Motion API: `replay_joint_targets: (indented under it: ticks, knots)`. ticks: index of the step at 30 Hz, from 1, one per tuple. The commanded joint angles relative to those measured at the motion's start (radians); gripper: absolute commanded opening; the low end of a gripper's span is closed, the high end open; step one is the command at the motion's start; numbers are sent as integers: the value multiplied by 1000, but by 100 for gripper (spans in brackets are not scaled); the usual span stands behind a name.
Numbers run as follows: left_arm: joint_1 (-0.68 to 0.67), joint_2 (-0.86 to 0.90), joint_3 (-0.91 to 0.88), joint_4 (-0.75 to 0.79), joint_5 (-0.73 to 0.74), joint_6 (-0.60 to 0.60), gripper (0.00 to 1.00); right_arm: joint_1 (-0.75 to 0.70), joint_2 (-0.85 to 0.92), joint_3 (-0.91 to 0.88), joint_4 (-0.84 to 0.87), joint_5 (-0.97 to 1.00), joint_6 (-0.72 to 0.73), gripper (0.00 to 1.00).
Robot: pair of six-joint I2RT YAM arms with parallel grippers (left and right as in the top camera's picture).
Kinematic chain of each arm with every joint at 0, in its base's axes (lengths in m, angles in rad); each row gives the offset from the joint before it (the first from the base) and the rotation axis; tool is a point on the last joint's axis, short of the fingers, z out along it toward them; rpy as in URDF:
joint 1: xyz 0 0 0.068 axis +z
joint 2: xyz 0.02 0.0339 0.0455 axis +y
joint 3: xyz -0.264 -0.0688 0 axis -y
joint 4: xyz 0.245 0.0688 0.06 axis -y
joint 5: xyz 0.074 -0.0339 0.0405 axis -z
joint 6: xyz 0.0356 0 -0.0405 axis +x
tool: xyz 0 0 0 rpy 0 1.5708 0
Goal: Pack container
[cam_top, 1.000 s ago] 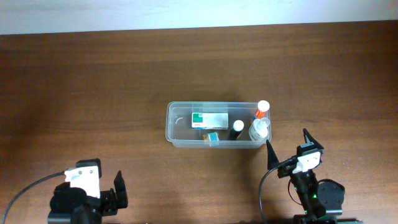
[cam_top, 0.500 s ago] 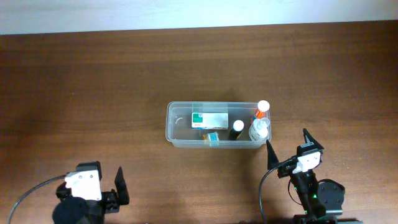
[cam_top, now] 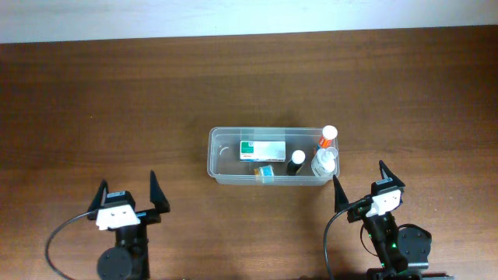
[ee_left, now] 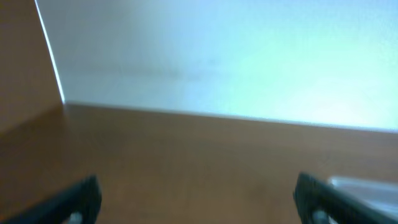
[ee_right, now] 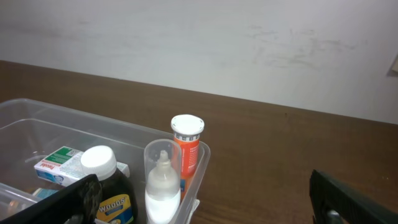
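As your left hand (cam_top: pixel 128 183) moves forward gaping, empty like the right hand (cam_top: pixel 359 174), the clear rectangular plastic container (cam_top: pixel 224 152) looks packed.

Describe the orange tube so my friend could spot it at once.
Find the clear plastic tub mid-table. In its far right corner stands the tube. It alone is orange with a white cap; the neighbouring bottle is clear.

Clear container (cam_top: pixel 224 165), white-and-green box (cam_top: pixel 262 148), orange bottle (cam_top: pixel 325 142) with white cap (cam_top: pixel 330 131), dark brown wood-grain table (cam_top: pixel 117 101).
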Motion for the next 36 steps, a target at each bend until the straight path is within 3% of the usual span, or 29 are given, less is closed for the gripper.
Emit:
replay_joint_targets:
  ticks: [1, 36]
  knots:
    - [1, -6, -54, 1, -19, 0, 99, 6, -8, -3, -6, -23, -7, 98]
    - [-1, -5, -54, -11, -23, 1, 99, 6, -8, -3, -6, -23, -7, 98]
